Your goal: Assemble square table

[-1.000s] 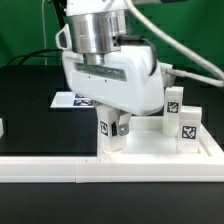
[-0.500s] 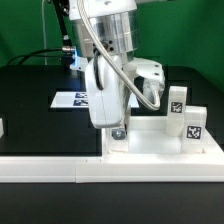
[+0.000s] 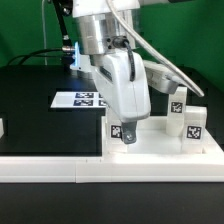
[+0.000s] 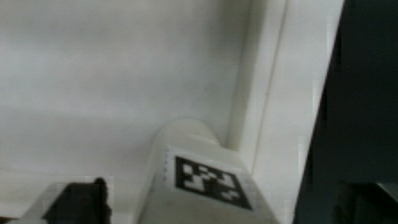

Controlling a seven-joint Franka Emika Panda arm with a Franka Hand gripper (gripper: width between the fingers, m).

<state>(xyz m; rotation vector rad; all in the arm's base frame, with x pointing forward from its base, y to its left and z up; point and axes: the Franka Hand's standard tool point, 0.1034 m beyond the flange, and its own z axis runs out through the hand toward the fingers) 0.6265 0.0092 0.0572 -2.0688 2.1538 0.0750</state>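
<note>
The white square tabletop (image 3: 160,148) lies at the exterior view's lower right. Two tagged white legs (image 3: 176,101) (image 3: 193,125) stand upright at its right corners. A third tagged leg (image 3: 117,131) stands at its near left corner, under my gripper (image 3: 121,136). In the wrist view this leg (image 4: 210,178) rises between my two dark fingers (image 4: 79,202), with a gap on each side. The gripper (image 4: 222,208) is open and straddles the leg. The tabletop's inner surface (image 4: 107,80) and raised rim (image 4: 267,70) fill that view.
The marker board (image 3: 84,99) lies on the black table behind the tabletop. A long white border rail (image 3: 50,168) runs along the front edge. A small white block (image 3: 2,127) shows at the exterior view's left edge. Cables hang behind the arm.
The hand has turned about its vertical axis over the near left leg, from broad face to a narrower side. The leg's tag, hidden half a second ago, shows again.
</note>
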